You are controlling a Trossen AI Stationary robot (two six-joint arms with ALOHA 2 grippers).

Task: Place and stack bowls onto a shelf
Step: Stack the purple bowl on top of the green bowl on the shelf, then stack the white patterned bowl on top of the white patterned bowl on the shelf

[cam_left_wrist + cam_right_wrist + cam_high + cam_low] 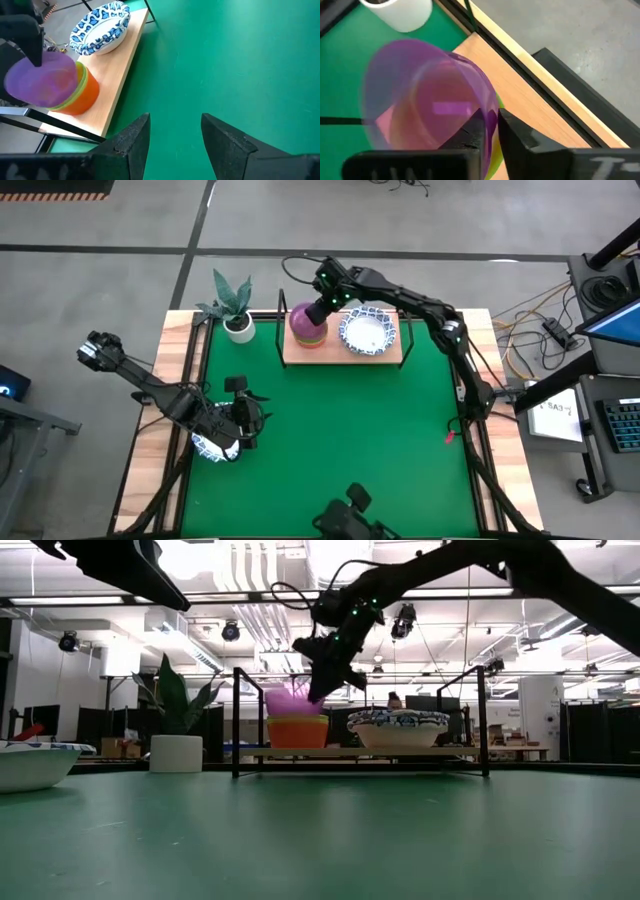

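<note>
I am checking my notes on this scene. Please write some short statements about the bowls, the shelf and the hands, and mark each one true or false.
1. The right hand grips the purple bowl by its rim. True.
2. The purple bowl is over the patterned bowl on the shelf. False: it is over the stack of plastic bowls.
3. The left hand is open with nothing in it. True.
4. The plant pot stands on the shelf. False: it stands on the table, beside the shelf.

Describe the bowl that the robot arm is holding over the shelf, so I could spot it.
On the wooden shelf at the table's far edge, the right gripper pinches the purple bowl by its rim, atop the coloured stack. Unlike the blue-patterned white bowl beside it, it is plain translucent plastic.
</note>
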